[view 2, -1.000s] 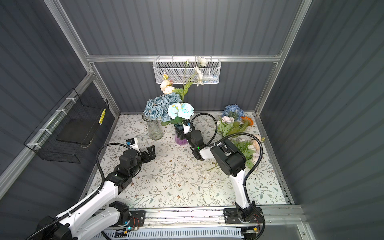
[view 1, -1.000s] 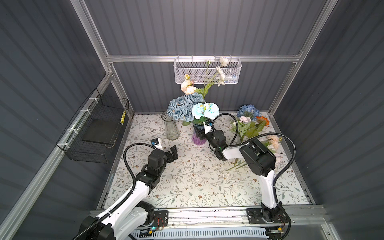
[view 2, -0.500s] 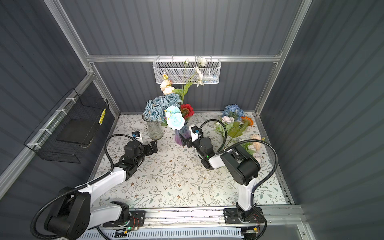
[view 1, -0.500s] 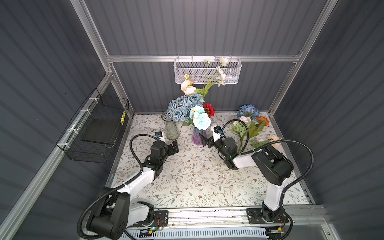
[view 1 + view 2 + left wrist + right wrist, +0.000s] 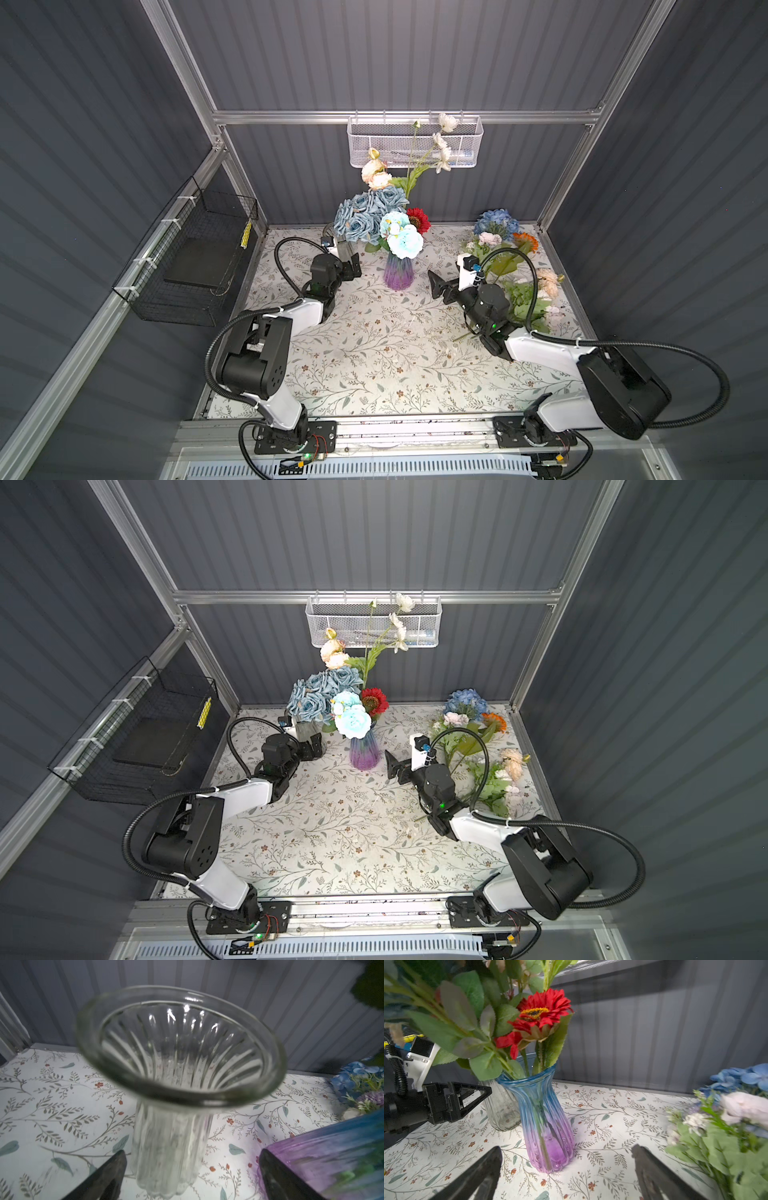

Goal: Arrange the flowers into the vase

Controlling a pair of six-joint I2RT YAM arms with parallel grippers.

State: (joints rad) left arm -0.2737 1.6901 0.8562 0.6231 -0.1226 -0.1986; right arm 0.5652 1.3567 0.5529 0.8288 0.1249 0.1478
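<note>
Right wrist view gives you the blue-to-purple vase [image 5: 548,1126] upright on the tablecloth [image 5: 612,1105], with the red daisy [image 5: 542,1012] and leafy stems already in it. In both top views the aqua blooms [image 5: 403,243] and dusty-blue roses [image 5: 365,212] crowd above its mouth too. Your right gripper [image 5: 566,1148] is spread wide and empty, just short of that vase. Your left gripper [image 5: 193,1154] is spread and empty as well, facing the empty clear glass vase [image 5: 176,1105]. A pile of loose flowers [image 5: 515,291], the blue hydrangea [image 5: 496,220] among them, lies near the right edge, so I'd judge you roughly halfway.
</note>
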